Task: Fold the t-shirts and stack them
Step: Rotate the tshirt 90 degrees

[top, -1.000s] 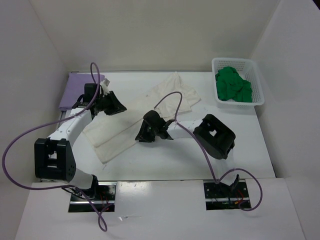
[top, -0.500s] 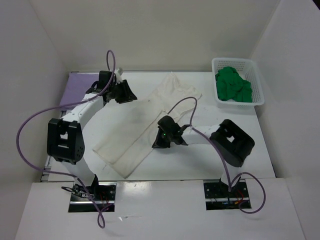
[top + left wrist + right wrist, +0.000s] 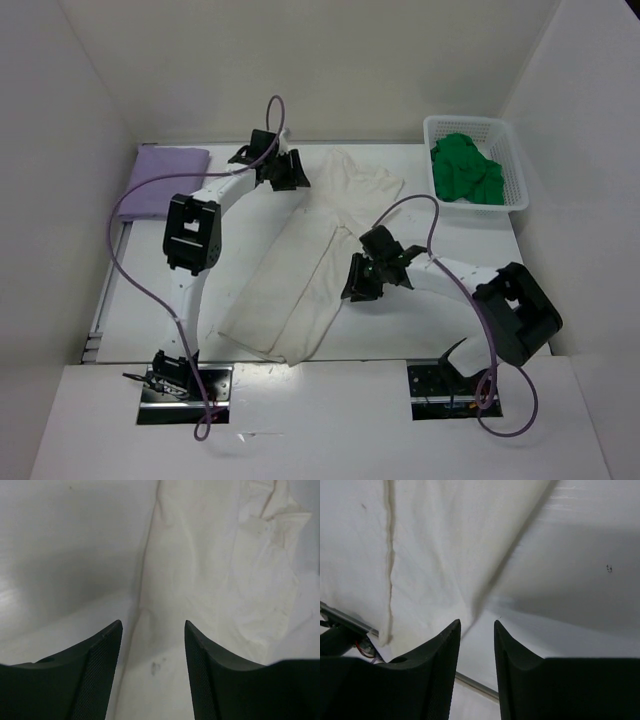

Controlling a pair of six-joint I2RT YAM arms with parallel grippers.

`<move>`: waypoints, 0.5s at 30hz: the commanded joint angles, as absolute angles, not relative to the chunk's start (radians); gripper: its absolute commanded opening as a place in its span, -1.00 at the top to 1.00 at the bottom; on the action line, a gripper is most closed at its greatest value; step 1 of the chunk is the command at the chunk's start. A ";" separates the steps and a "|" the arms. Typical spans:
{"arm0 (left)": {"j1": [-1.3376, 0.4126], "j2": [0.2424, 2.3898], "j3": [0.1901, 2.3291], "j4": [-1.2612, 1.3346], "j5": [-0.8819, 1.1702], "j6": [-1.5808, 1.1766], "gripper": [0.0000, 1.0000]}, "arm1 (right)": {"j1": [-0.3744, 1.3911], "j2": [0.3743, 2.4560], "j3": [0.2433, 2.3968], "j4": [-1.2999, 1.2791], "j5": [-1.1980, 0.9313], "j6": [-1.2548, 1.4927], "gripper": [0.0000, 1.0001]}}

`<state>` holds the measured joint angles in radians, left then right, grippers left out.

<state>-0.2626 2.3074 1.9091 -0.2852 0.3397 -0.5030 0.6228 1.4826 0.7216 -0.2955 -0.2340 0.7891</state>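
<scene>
Cream-white cloth t-shirt lies mid-table, long axis running far-right to near-left. Left gripper sits at its far-left edge, right gripper just beside its right edge approx. mid-length. Both jaws part-open w/ nothing held.

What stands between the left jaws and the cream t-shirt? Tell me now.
Nothing visible does. The left gripper hangs with its jaws open over the edge of the cream t-shirt, with only bare table beside it. The folded purple t-shirt lies apart, at the table's far left corner.
</scene>
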 commanded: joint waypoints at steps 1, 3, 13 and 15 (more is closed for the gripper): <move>-0.281 2.435 2.057 -0.297 0.354 -0.463 -0.21 | 0.588 1.414 0.775 -0.374 -0.303 0.703 0.22; -0.281 2.499 2.192 -0.340 0.341 -0.440 -0.21 | 0.551 1.414 0.775 -0.374 -0.333 0.690 0.22; -0.311 2.807 2.591 -0.388 0.432 -0.453 0.63 | 0.500 1.434 0.804 -0.334 -0.357 0.699 0.22; -0.311 2.827 2.631 -0.388 0.433 -0.463 0.80 | 0.465 1.445 0.815 -0.334 -0.357 0.699 0.22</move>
